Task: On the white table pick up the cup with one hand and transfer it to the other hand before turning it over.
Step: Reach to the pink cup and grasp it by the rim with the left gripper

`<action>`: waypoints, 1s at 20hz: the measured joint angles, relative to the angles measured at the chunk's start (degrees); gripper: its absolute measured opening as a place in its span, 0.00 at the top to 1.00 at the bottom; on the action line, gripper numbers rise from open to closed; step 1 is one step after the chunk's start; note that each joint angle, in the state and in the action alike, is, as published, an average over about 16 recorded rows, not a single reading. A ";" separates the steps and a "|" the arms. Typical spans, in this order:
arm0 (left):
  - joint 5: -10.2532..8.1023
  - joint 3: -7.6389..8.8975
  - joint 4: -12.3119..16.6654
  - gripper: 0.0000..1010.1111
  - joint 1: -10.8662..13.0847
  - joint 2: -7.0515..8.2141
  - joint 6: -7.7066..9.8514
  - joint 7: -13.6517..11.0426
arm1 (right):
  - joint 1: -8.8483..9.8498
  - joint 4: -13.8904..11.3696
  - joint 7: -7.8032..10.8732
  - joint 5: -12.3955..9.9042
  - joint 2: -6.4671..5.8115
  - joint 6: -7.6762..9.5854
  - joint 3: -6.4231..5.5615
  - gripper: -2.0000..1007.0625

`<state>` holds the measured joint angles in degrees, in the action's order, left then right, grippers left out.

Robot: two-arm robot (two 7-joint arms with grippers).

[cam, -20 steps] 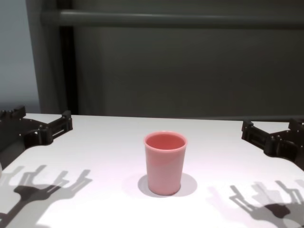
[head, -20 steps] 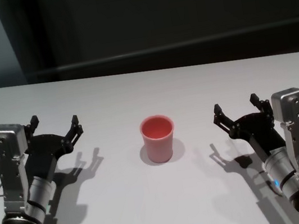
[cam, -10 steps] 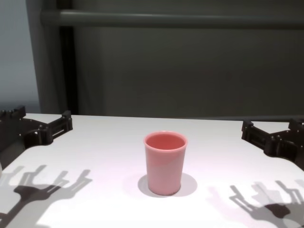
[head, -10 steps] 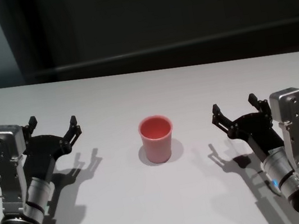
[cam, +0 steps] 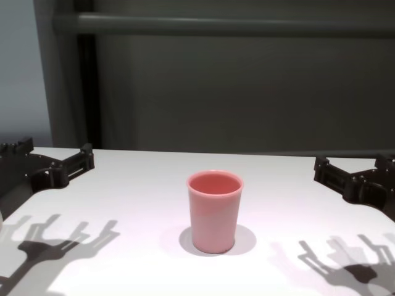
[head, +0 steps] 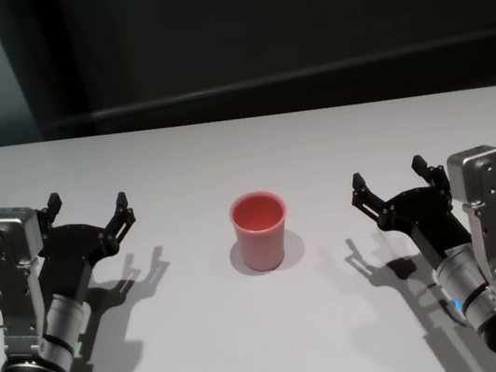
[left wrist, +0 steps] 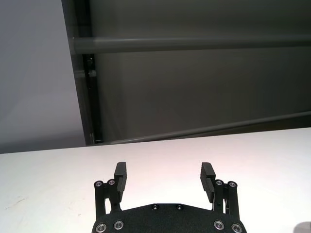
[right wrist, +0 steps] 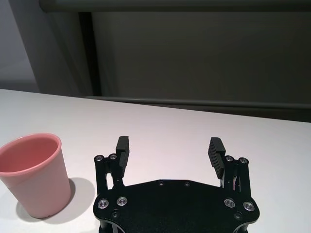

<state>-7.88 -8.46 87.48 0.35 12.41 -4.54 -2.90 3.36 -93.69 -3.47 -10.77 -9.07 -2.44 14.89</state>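
The salmon-pink cup [head: 260, 231] stands upright, mouth up, in the middle of the white table [head: 242, 149]; it also shows in the chest view [cam: 215, 211] and the right wrist view [right wrist: 34, 174]. My left gripper [head: 88, 204] hovers low over the table to the cup's left, open and empty, its fingers [left wrist: 120, 171] pointing toward the far edge. On the other side, my right gripper [head: 388, 173] is also open and empty, with the cup off to one side of its fingers [right wrist: 216, 145]. Neither gripper touches the cup. The cup is out of the left wrist view.
A dark wall with a horizontal rail [cam: 216, 24] stands behind the table's far edge. Both grippers cast shadows [cam: 55, 237] on the bare tabletop near the front.
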 joint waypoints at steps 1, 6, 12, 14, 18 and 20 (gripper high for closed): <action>0.00 0.00 0.00 0.01 0.00 0.00 0.00 0.00 | 0.00 0.00 0.00 0.00 0.00 0.00 0.00 0.00; 0.00 0.00 0.00 0.01 0.00 0.00 0.00 0.00 | 0.00 0.00 0.00 0.00 0.00 0.00 0.00 0.00; 0.00 0.00 0.00 0.01 0.00 0.00 0.00 0.00 | 0.00 0.00 0.00 0.00 0.00 0.00 0.00 0.00; 0.00 0.00 0.00 0.01 0.00 0.00 0.00 0.00 | 0.00 0.00 0.00 0.00 0.00 0.00 0.00 0.00; 0.06 0.14 0.01 0.01 0.05 -0.05 -0.10 -0.13 | 0.00 0.00 0.00 0.00 0.00 0.00 0.00 0.00; 0.12 0.26 0.04 0.01 0.09 -0.09 -0.19 -0.30 | 0.00 0.00 0.00 0.00 0.00 0.00 0.00 0.00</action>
<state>-7.75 -8.20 87.52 0.44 12.32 -4.73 -3.20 3.36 -93.69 -3.47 -10.77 -9.07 -2.44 14.89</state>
